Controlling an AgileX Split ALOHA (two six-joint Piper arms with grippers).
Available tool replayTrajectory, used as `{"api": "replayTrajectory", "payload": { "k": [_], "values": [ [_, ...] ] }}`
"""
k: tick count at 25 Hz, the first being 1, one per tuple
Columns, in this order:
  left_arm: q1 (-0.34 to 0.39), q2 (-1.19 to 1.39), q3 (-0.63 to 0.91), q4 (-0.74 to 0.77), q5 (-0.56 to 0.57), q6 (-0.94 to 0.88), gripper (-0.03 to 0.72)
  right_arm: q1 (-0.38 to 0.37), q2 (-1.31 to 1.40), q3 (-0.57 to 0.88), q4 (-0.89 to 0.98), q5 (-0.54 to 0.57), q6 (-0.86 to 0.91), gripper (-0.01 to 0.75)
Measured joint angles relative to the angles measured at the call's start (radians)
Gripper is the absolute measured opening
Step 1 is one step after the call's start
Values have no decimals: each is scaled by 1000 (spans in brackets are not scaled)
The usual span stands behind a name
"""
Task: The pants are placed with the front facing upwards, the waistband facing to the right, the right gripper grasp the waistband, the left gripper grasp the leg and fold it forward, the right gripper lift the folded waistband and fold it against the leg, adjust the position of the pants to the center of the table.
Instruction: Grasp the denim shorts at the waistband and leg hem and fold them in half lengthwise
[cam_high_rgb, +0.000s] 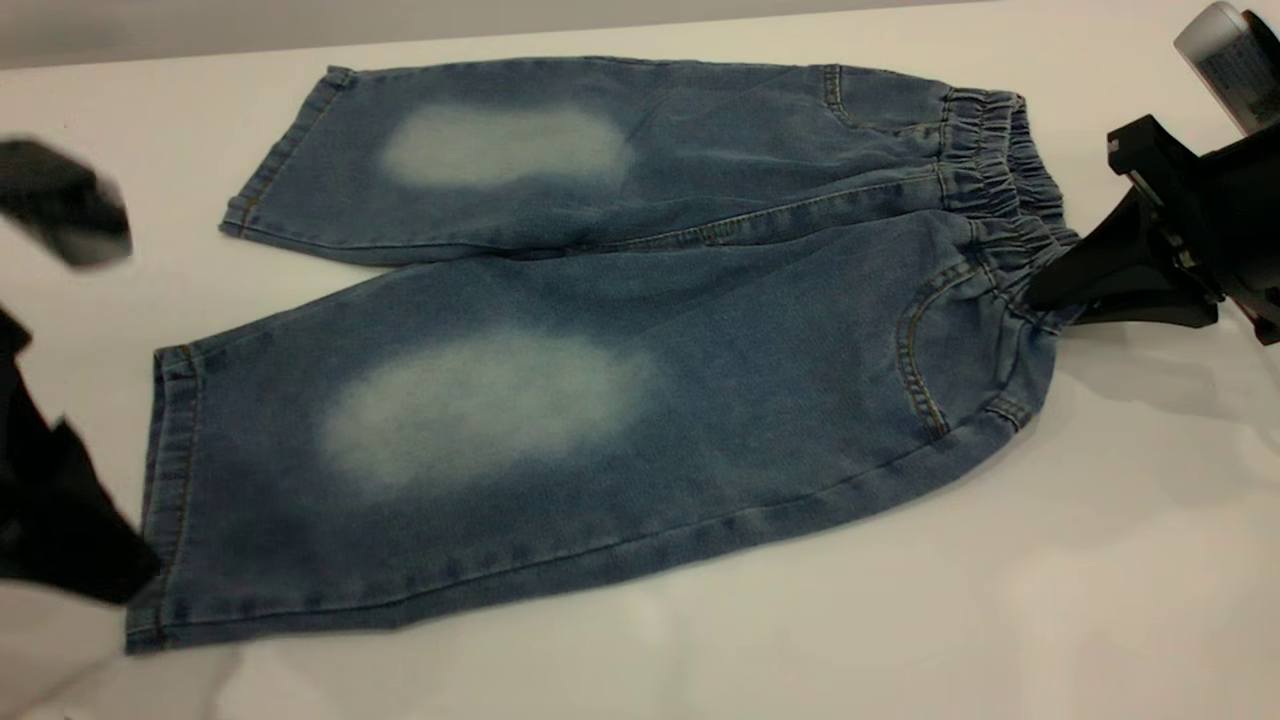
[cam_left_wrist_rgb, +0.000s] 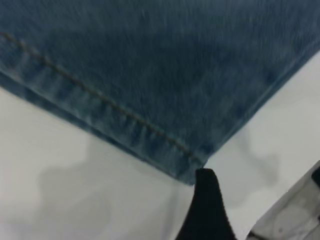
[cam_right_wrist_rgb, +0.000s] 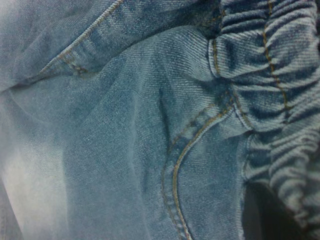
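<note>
One pair of pants lies flat and unfolded on the table, front up, both legs spread toward the left, waistband to the right; two faded ovals are visible, one per leg. Right gripper is at the near end of the waistband, its dark fingers touching the gathered denim; the right wrist view is filled with ruched band and pocket stitching at very close range, and it has closed on the band, with cloth pinched between the fingers. Left gripper is at the near leg's hem corner; the left wrist view shows one dark fingertip just beside that corner, cloth not visibly between the fingers, opening not determinable. Judgement: layout step done; right grasp made, left in progress at most. Remaining: lengthwise fold, waistband-to-leg fold, centring. Count: one garment, two arms, two grippers.
</note>
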Motion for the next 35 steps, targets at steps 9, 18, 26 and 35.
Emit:
{"api": "replayTrajectory", "payload": {
  "k": [9,18,26,35],
  "values": [
    [0,60,22,97,-141,0,494,0,0,0,14,34,-7,34],
    [0,60,22,97,-149,101,494,0,0,0,32,34,-23,36],
    [-1,98,22,87,-153,158,494,0,0,0,48,34,-27,38],
    [-139,193,22,39,-264,223,494,0,0,0,47,46,-27,39]
  ]
}}
